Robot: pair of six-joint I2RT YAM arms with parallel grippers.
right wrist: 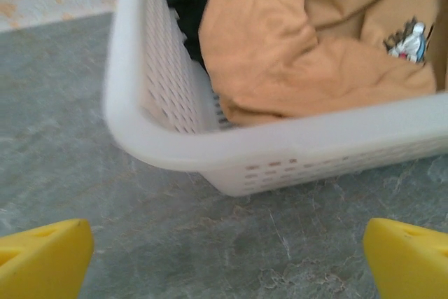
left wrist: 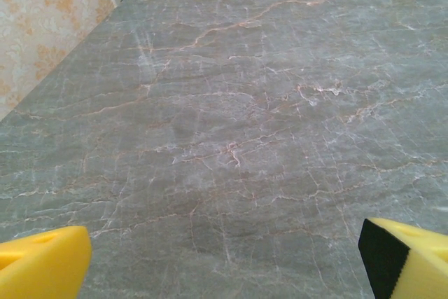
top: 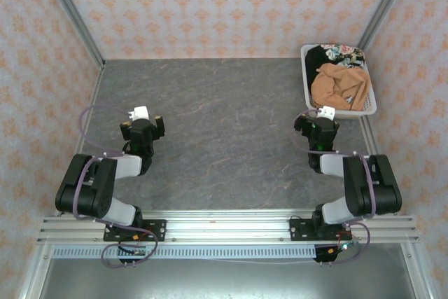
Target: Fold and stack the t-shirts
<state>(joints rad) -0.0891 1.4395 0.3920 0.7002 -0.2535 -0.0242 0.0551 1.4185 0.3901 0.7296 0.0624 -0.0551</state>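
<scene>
Well, the left gripper (top: 142, 128) hovers over the grey table (top: 224, 145), jaws spread wide. The right gripper (top: 316, 127), equally spread, faces the white basket (top: 305, 78) at the far right. In the basket the orange t-shirt (top: 339, 85) lies crumpled beside what looks like the black t-shirt (top: 336, 54).

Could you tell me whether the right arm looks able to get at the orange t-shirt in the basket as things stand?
Probably yes: the right end effector is open just short of the white basket, and the orange t-shirt lies heaped on top, uncovered. Only the basket's near rim stands between them.
</scene>
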